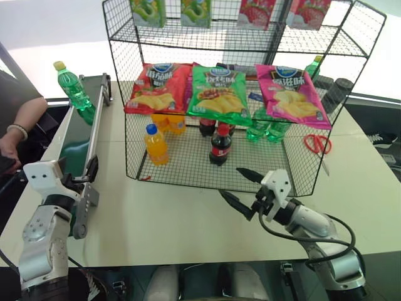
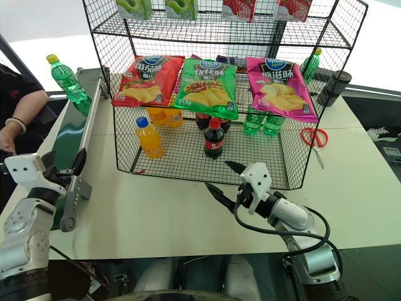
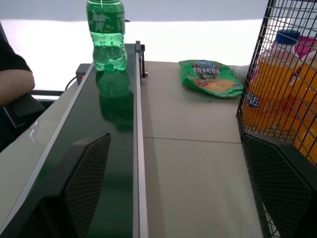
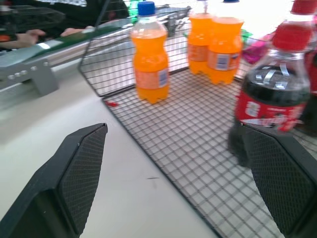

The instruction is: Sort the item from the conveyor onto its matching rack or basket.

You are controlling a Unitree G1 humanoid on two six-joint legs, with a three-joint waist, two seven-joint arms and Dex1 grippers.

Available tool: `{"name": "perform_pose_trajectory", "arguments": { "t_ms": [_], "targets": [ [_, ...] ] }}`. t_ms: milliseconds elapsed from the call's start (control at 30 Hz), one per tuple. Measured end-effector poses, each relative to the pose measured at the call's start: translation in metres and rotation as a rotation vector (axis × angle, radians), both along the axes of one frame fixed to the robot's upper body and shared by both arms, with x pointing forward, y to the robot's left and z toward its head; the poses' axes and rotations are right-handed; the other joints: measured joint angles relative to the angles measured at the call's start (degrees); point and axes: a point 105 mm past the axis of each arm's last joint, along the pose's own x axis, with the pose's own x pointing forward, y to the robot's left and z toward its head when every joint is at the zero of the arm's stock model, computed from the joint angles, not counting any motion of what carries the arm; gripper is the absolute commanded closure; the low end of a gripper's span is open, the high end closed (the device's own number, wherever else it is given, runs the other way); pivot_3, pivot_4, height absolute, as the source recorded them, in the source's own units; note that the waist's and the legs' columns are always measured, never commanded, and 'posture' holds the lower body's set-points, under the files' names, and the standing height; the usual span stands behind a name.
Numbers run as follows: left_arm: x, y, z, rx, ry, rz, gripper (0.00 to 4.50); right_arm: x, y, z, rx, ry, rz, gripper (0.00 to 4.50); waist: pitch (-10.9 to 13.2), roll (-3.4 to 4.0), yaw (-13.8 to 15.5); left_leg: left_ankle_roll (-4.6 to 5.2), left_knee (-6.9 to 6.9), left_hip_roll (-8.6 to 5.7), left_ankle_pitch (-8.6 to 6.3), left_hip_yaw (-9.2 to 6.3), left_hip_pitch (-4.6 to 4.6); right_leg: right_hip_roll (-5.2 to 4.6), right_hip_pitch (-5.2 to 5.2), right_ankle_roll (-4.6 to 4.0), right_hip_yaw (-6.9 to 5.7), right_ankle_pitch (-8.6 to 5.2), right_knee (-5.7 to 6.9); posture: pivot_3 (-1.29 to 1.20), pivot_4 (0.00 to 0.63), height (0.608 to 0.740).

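Black wire makes up the biggest thing in front of me, the tiered rack (image 1: 238,113) on the white table (image 1: 188,219), already stocked with crisp bags hanging at the front, cola and orange soda bottles on the bottom tier and a few green bottles at the back right. Left of it runs the conveyor (image 1: 84,141), dark green belt between grey rails. By my reading nothing of the sort is done yet: the yellow-capped green bottle (image 1: 74,88) stands upright at the far end of the belt, well apart from both of my arms. My left gripper (image 3: 173,188) waits at the near end of the conveyor with its jaws spread wide and nothing between them; my right gripper (image 1: 241,187) hangs in front of the rack's lower edge, likewise wide and empty. So the pickup, the carry and the placing all remain. My left wrist camera gives me a green crisp bag (image 3: 212,83) lying flat on the table beyond the rack's corner, which the head cameras hide behind the rack; the head cameras give me red-handled scissors (image 1: 319,144) to the right of the rack and a person's forearm (image 1: 22,116) beside the belt.
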Motion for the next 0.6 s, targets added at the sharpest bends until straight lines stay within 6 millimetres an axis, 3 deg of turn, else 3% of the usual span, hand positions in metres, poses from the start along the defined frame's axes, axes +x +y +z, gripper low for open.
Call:
{"name": "perform_pose_trajectory", "arguments": {
  "t_ms": [600],
  "targets": [
    [0.002, 0.020, -0.009, 0.006, -0.005, 0.140, 0.00, -0.013, 0.020, -0.004, -0.004, 0.014, 0.145, 0.06, -0.07, -0.14, 0.02, 0.00, 0.00, 0.00, 0.00, -0.01, -0.01, -0.01, -0.01, 0.00, -0.02, 0.00, -0.01, 0.00, 0.150, 0.730]
  ]
}}
